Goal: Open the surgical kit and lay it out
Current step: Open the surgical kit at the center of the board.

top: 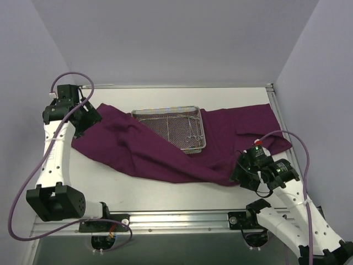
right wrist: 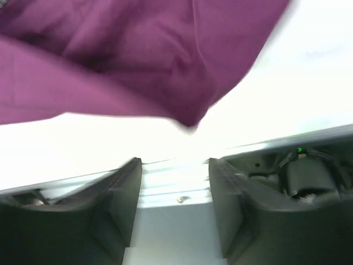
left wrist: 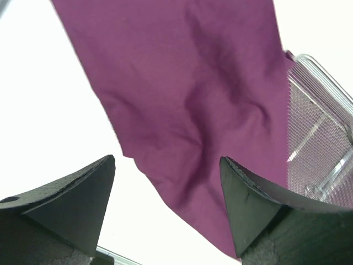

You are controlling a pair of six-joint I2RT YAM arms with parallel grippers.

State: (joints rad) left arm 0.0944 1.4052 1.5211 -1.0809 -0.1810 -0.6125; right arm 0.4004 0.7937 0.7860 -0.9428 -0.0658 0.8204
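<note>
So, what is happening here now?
Two robot arms are unwrapping a large dark purple cloth from a rectangular silver wire-mesh tray. The cloth lies mostly spread, one fold over the tray's near-left part. The left pincer hovers open over the cloth's left end; the right pincer is open and empty at its near-right corner.

The top view is evenly, softly lit – the white tabletop (top: 165, 193) is bright, with only a faint shadow along the near edge of the purple cloth wrap (top: 138, 149). In the left wrist view the tabletop burns out to blank white and the wire-mesh tray (left wrist: 317, 127) glints. The right wrist view is blurred throughout – cloth smeared, right tool (right wrist: 174, 171) dark.
</note>
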